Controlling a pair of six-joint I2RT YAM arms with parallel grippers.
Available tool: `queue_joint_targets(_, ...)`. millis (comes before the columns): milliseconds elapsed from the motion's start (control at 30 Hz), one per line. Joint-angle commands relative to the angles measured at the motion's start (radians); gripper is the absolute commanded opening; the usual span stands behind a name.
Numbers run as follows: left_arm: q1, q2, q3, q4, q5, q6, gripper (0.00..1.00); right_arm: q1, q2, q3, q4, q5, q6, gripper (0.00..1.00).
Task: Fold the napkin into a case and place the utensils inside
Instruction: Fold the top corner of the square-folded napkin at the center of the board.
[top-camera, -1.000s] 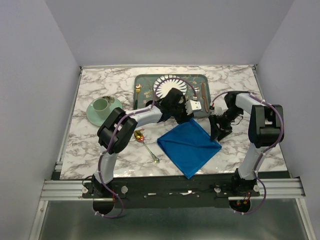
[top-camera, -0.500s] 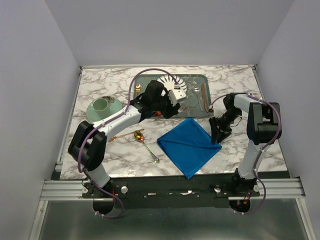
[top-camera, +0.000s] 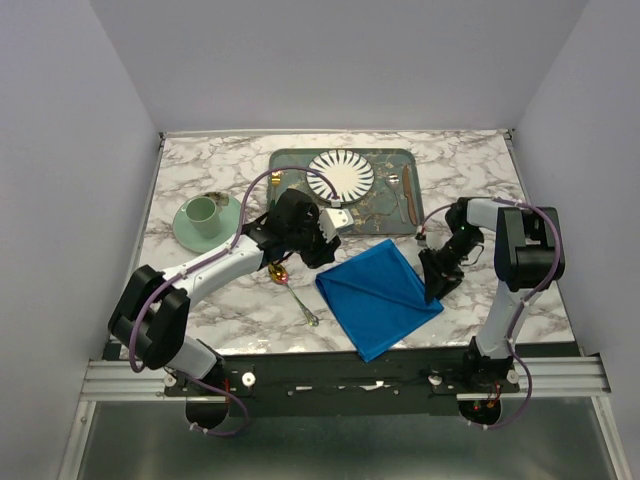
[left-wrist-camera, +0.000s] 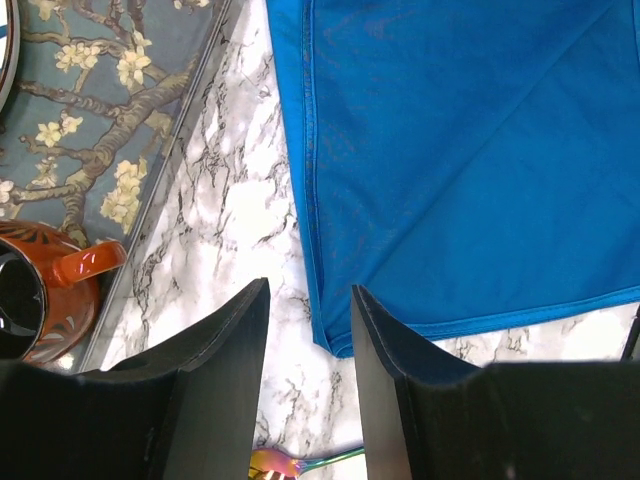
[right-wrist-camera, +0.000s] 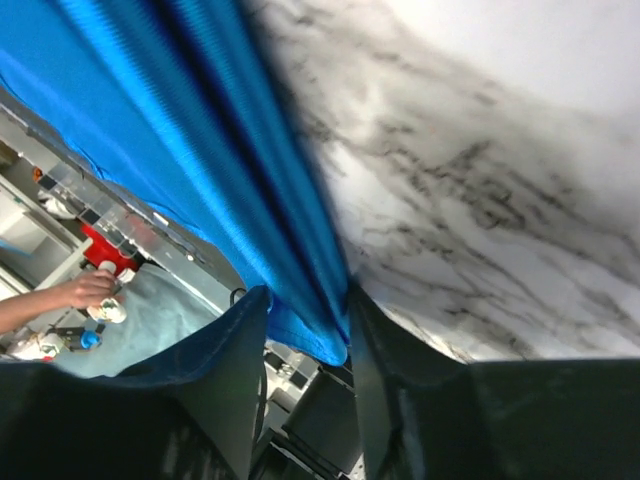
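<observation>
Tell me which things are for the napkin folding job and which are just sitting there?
For the job: blue napkin, gold spoon.
Just lying about: flowery tray, striped plate, green cup, red mug, cutlery on the tray.

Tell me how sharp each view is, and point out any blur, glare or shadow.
Top external: sharp and evenly lit, with only soft shadows under the arms. Left wrist: napkin and tray are crisp, while the dark left gripper is close and slightly soft. Right wrist: the napkin is smeared into streaks, the table is soft, and the top-right corner is washed out.
</observation>
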Motion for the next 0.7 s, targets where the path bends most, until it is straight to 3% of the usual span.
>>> queue_joint_targets(0, 0.006, 0.007, 0.040, -0.043, 0.032, -0.011, 0.49, 0.002, -0.082, 0.014, -0.051, -0.019, -0.053, 0.51)
queue_joint_targets(200, 0.006, 0.007, 0.053, -0.041, 0.043, -0.017, 0.49, 0.002, -0.159, 0.187, -0.074, -0.031, -0.039, 0.52)
queue_joint_targets(400, 0.012, -0.004, 0.063, -0.059, 0.018, -0.007, 0.49, 0.019, -0.082, 0.350, -0.048, -0.100, 0.036, 0.42)
queue_joint_targets(667, 0.032, -0.009, 0.060, -0.064, 0.014, -0.040, 0.49, 0.120, 0.018, 0.438, 0.052, -0.106, 0.136, 0.40)
